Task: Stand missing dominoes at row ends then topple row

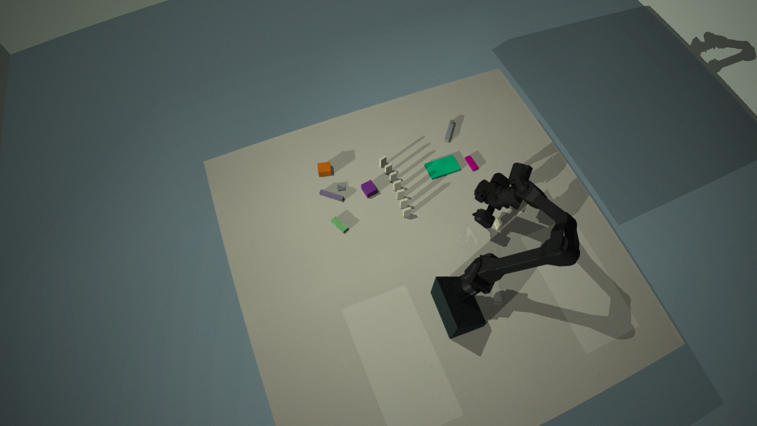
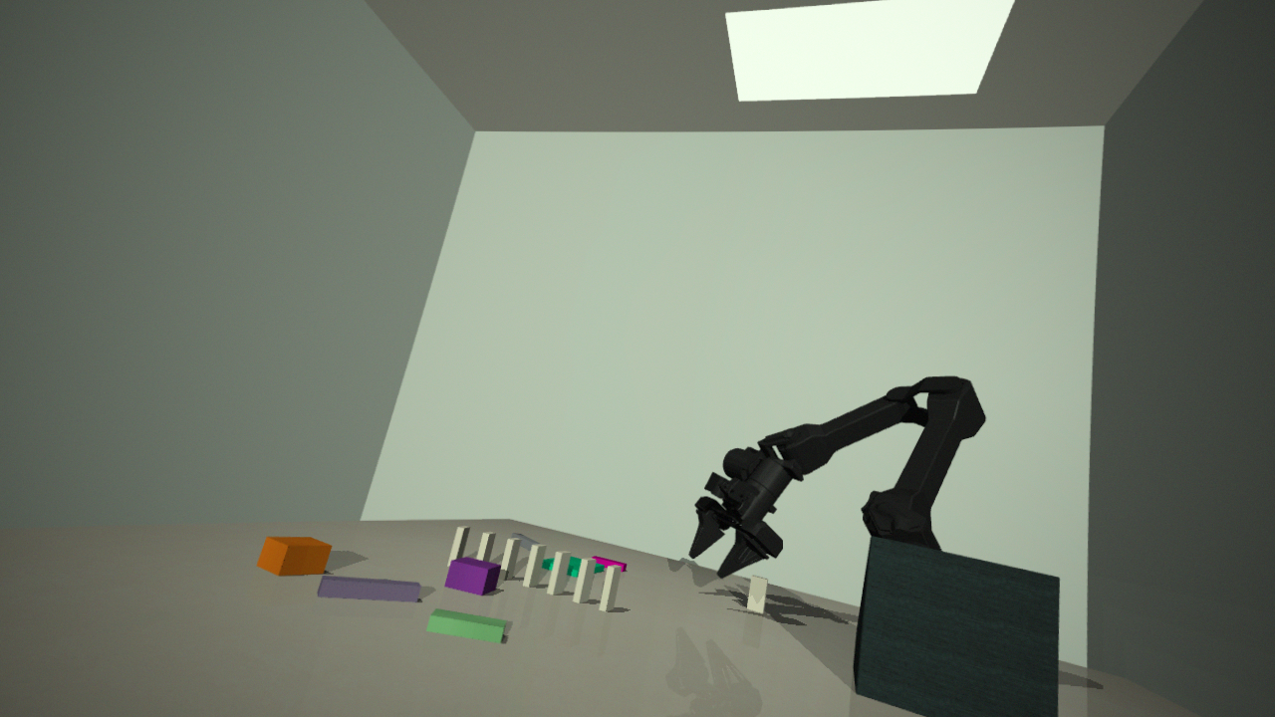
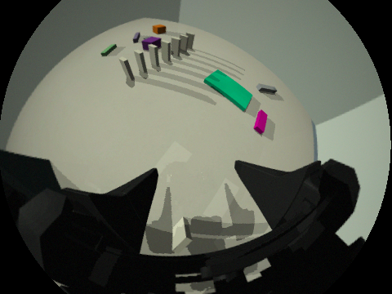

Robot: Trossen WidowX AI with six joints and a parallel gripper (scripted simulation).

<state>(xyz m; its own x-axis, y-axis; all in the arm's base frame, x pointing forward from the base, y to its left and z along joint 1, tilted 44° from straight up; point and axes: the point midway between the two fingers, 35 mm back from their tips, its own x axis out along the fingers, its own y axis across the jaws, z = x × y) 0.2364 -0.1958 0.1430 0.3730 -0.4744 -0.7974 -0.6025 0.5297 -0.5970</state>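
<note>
standing upright — a cream domino (image 1: 496, 223) (image 2: 756, 595) (image 3: 180, 234) below the open pincer (image 1: 478, 205) (image 2: 705, 567) (image 3: 196, 167).

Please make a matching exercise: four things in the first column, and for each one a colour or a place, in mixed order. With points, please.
1. Flat slab (image 1: 443, 167) (image 3: 229, 90)
2. Single domino (image 1: 496, 223) (image 2: 756, 595) (image 3: 181, 234)
3. Largest cube-like block (image 1: 324, 169) (image 2: 295, 556) (image 3: 159, 29)
4. Tool (image 1: 478, 203) (image 2: 705, 567) (image 3: 198, 169)

A. orange
B. raised, fingers apart
C. green
D. standing away from the row

Pairs: 1-C, 2-D, 3-A, 4-B
</note>
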